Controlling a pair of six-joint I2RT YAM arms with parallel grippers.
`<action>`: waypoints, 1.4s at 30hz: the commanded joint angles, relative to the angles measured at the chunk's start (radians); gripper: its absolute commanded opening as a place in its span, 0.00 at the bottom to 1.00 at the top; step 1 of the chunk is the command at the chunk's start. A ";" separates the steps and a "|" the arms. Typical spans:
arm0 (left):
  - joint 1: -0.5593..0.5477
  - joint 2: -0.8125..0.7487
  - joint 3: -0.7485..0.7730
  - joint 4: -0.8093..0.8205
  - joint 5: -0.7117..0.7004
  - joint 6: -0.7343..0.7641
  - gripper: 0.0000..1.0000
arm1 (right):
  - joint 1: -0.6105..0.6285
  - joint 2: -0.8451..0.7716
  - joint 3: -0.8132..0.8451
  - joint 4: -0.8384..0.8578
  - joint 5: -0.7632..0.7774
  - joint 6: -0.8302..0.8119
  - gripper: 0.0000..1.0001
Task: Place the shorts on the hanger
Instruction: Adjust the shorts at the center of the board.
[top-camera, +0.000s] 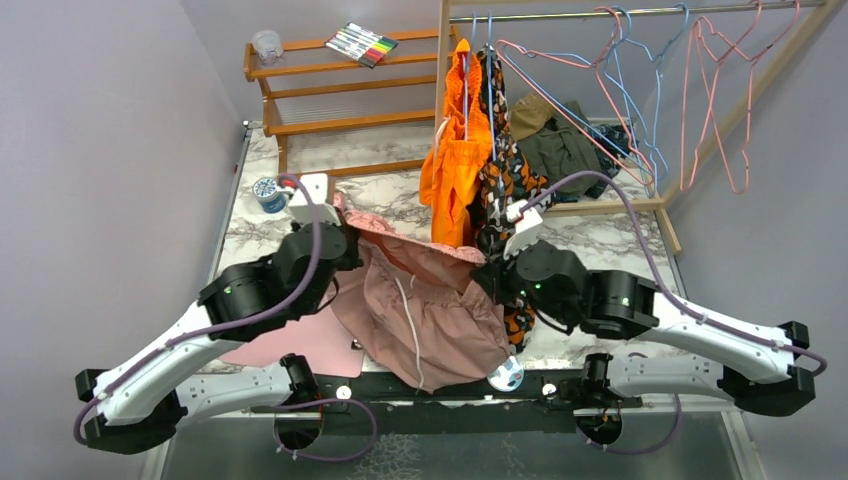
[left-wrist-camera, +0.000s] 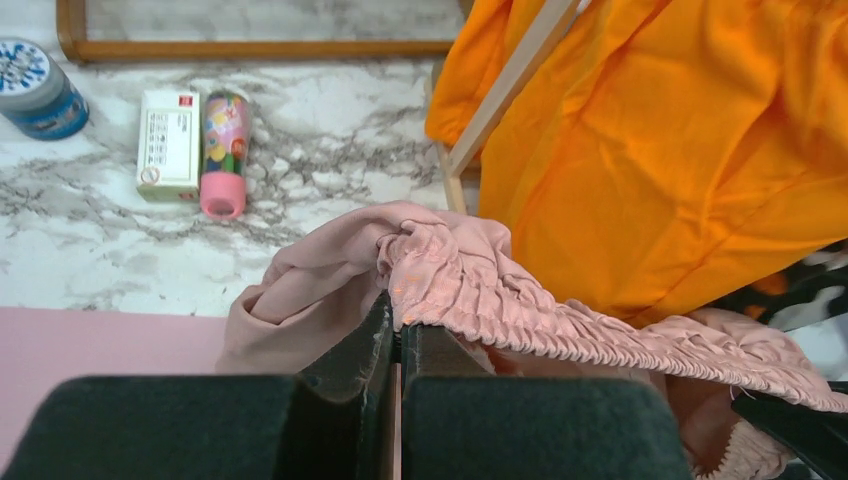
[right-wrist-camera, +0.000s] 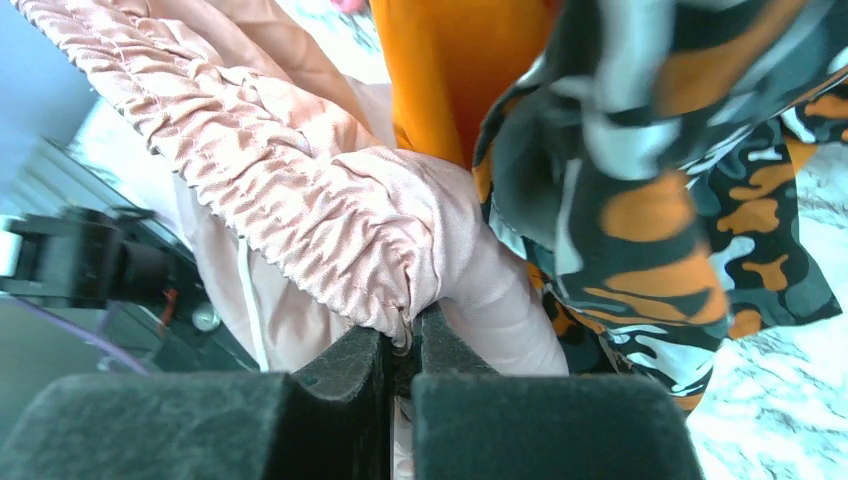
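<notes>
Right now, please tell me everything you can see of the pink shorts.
The shorts are dusty-pink, soft, crinkled fabric. Their gathered elastic waistband spans between the left gripper and the right gripper, each shut on one end. The legs hang loose below, with a white drawstring trailing down the front. The orange garment hangs just behind.

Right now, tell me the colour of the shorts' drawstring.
The drawstring is white, against the dusty-pink shorts; clearest in the top external view.
</notes>
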 joint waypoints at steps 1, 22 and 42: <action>0.003 -0.062 0.107 -0.031 -0.124 0.059 0.00 | 0.003 -0.041 0.082 -0.054 0.047 -0.103 0.01; 0.002 -0.228 -0.076 0.016 0.011 -0.027 0.00 | -0.028 0.059 -0.110 0.396 -0.640 -0.285 0.01; 0.003 0.017 -0.241 0.208 0.063 -0.128 0.00 | -0.031 -0.121 -0.194 0.031 -0.241 -0.058 0.53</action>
